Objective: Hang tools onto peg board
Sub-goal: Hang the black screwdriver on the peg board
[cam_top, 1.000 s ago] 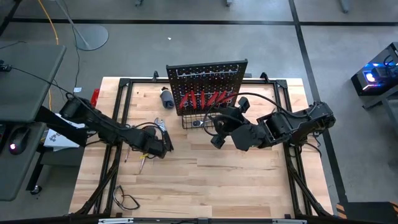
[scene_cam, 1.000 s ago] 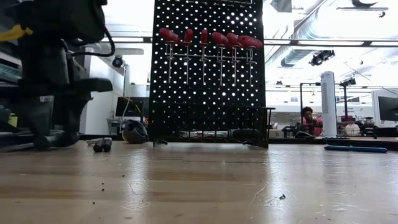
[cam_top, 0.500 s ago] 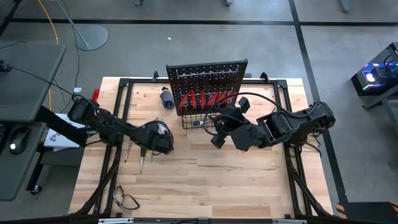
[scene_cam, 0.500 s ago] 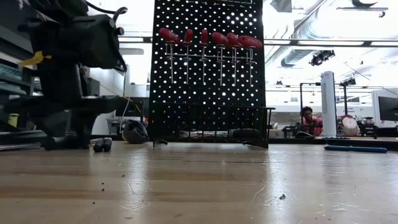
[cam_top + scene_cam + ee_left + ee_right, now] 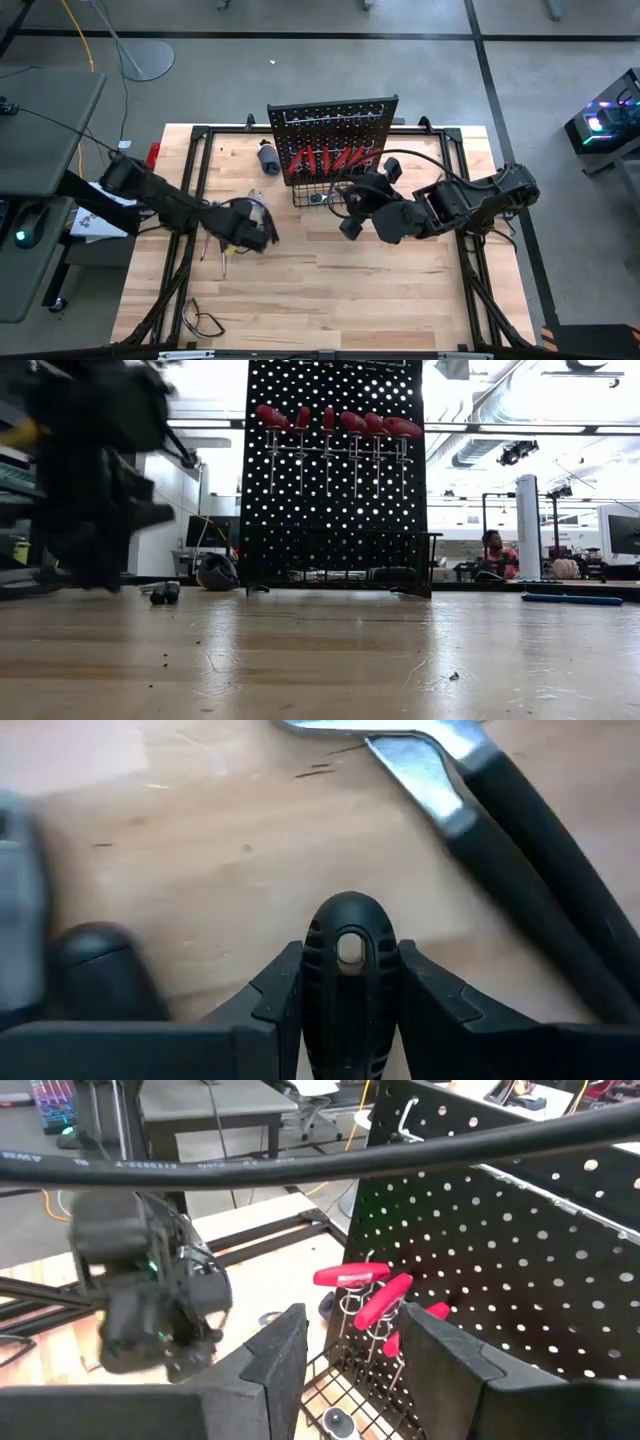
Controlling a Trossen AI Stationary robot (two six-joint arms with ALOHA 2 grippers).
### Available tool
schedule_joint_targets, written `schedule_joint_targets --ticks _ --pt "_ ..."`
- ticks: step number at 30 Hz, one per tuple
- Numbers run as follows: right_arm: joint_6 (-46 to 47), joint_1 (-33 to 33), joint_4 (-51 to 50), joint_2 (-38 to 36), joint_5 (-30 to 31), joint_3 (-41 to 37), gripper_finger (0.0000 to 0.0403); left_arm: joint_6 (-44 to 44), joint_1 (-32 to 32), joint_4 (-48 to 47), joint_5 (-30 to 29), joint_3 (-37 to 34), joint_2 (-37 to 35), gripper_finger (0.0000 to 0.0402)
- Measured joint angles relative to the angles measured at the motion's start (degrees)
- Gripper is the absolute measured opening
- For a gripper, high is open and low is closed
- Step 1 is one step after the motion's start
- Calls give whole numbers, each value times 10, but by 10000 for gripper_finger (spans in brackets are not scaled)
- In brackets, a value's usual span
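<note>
My left gripper is low over the table's left half, shut on a black-handled screwdriver. Black-handled pliers and another black handle lie on the wood beside it. The peg board stands upright at the far middle. Several red-handled screwdrivers hang from its hooks, above a wire basket. My right gripper is raised in front of the board, open and holding nothing. My left gripper pinches the screwdriver's black handle between its two fingers, one on each side, close to the rounded end with the hang hole. The fingers slant steeply down from above. I cannot tell whether the handle rests on the table or is just clear of it.
A dark rounded object sits left of the board. A black cable loop lies at the near left corner. A blue tool lies on the right. Bare wood fills the near middle. Black frame rails run along both table sides.
My left gripper has rolled its wrist, swung a little toward the far edge and stayed low over the tools on the left. It is blurred with motion in the low view. My right arm has kept still.
</note>
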Motion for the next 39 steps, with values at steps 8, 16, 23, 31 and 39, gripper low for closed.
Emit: schedule_joint_targets --ticks 8,16,23,31,39 --pt "0 3 0 -4 8 0 151 -10 -87 -37 -101 39 -170 107" --pt "-1 25 6 -27 21 0 151 389 -81 256 -266 155 -270 107" --pt "-2 76 35 -84 102 0 151 785 32 527 -181 279 -218 107" --pt "-5 112 35 -105 164 0 151 866 154 556 -89 365 -143 107" --pt "-5 113 35 -99 164 0 151 886 211 601 -111 364 -122 107"
